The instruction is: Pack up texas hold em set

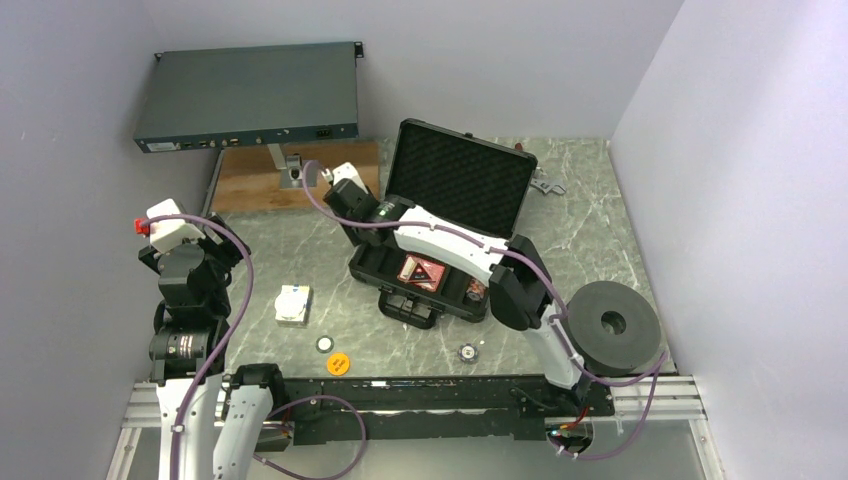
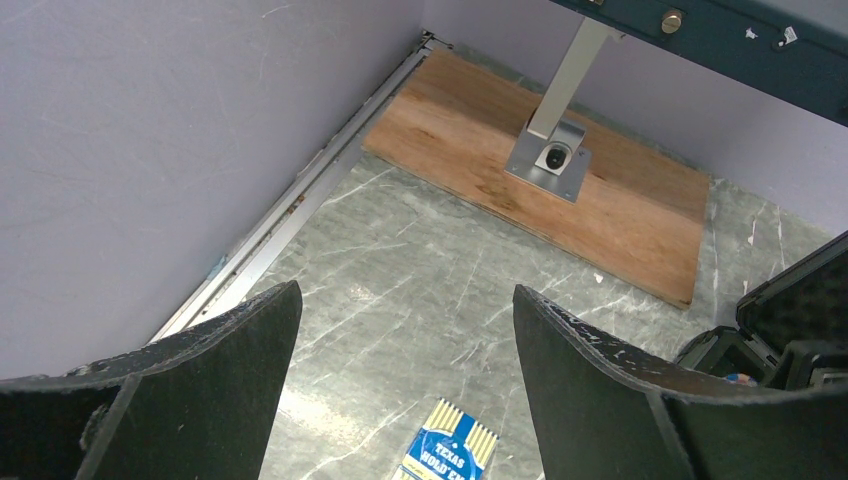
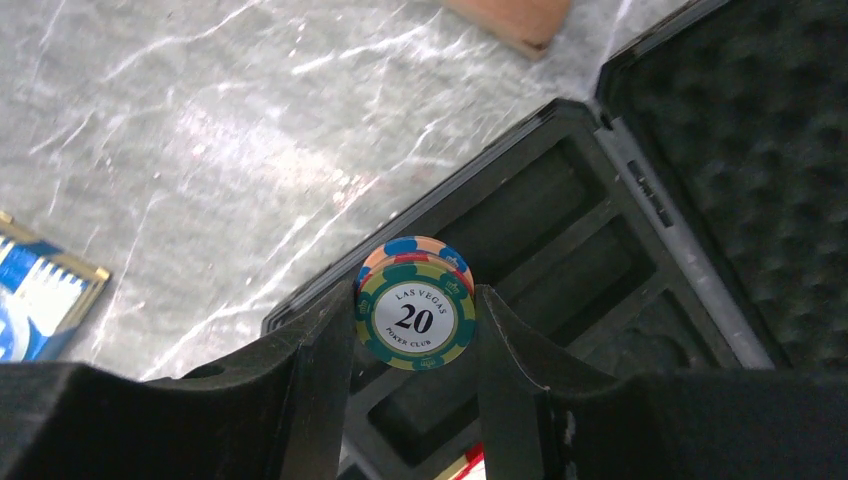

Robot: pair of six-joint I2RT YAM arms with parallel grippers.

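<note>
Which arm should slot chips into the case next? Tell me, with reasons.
Right. The right gripper holds a chip stack above the open case and its foam slots; the left gripper is open, empty, over the table beside a card deck.

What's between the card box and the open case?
Nothing: only bare table between the card box and the case, seen from the top camera.

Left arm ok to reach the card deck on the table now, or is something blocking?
Probably yes. The card deck lies flat on the table just beside the left arm, nothing on it. The left gripper is open close by; the right gripper holds a chip stack over the case.
</note>
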